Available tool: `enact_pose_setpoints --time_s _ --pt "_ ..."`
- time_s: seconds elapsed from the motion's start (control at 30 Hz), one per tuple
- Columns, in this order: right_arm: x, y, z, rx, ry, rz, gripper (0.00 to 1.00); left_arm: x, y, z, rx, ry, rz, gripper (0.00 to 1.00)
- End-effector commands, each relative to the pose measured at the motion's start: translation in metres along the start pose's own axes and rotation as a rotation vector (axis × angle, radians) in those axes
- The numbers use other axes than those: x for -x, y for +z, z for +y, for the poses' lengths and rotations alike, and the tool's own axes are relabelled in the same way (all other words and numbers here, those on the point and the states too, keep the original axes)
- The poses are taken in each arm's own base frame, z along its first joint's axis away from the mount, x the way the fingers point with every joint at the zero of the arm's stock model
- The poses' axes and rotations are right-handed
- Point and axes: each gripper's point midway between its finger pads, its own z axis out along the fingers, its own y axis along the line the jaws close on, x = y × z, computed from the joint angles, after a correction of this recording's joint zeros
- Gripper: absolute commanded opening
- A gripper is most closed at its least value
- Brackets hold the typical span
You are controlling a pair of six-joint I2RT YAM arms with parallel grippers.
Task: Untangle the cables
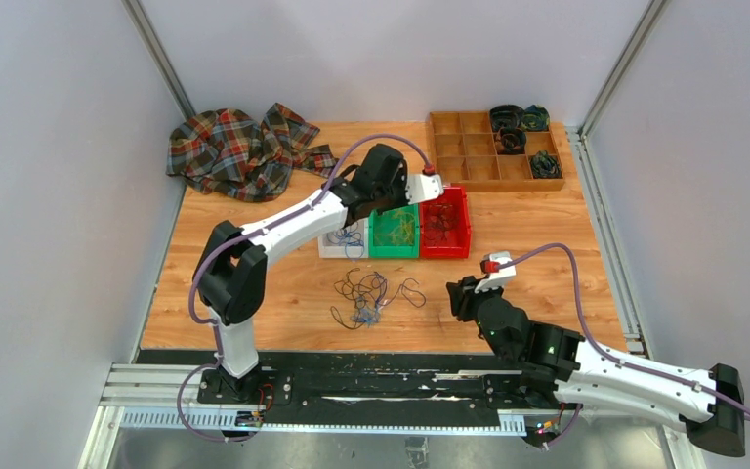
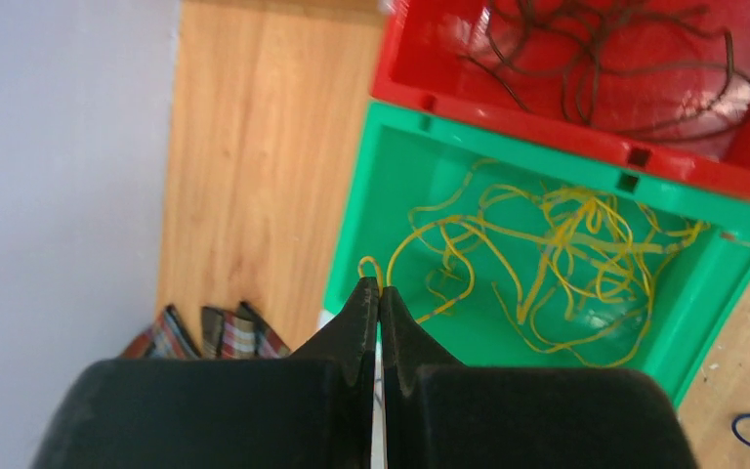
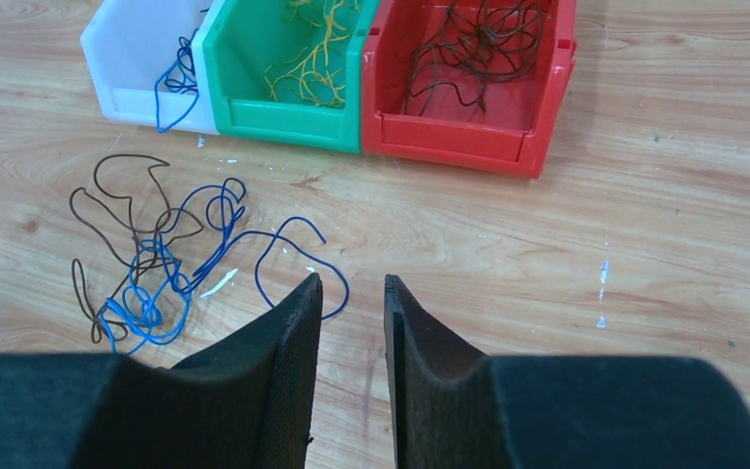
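Black fingers of the right claw [image 3: 352, 283] fill the bottom of its wrist view, parted by a narrow gap with nothing between them. It hangs low over the wooden surface [image 3: 645, 244]. Near it on the left lies the tangle [image 3: 156, 274]. Thin blue wires bunch into a tight knot at its near-left end, and looser blue loops and a few dark strands cross through and arc out around them. One blue strand curls away toward the claw and ends close by the tip of the nearer finger.

Beyond the tangle three open bins stand side by side, touching: a white bin [image 3: 127, 59], a green bin [image 3: 283, 117] and a red bin [image 3: 449, 137]. A blue cable [image 3: 178, 83] lies in the white one and droops over its front lip. Yellow cables [image 2: 547, 244] sprawl in loose loops across the green floor, and dark cables [image 2: 596, 59] lie likewise in the red.

The left claw [image 2: 379, 286] hovers over the green bin's edge with its fingers pressed together. A yellow loop runs right up to the tips, but whether it is pinched cannot be told. From above, the left arm reaches across the white bin and hides part of it.

Farther back, a wooden tray [image 1: 469, 156] holds dark coiled bundles [image 1: 513, 127] in its right-hand compartments. A plaid cloth [image 1: 239, 151] lies crumpled at the far left corner.
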Motion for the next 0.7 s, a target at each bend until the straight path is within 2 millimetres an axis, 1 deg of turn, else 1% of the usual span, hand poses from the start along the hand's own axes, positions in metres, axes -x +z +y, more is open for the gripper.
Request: enact_pose_setpoints --time_s 0.0,0.23,0.47,0.67 --pt "0.012 0.0 -0.011 -0.072 0.029 -0.021 0.3 -0.003 0.006 -0.009 0.025 0.017 -0.025 0.0" --pt "0.008 0.002 -0.014 -0.099 0.034 0.006 0.3 -0.019 0.032 -0.035 -0.029 -0.07 -0.007 0.0" --pt "0.006 0.002 -0.018 -0.113 0.052 0.015 0.3 -0.036 0.045 -0.058 -0.098 -0.065 0.032 0.0" --pt "0.007 0.0 -0.017 -0.109 0.075 0.03 0.3 -0.048 0.054 -0.066 -0.11 -0.072 0.065 0.01"
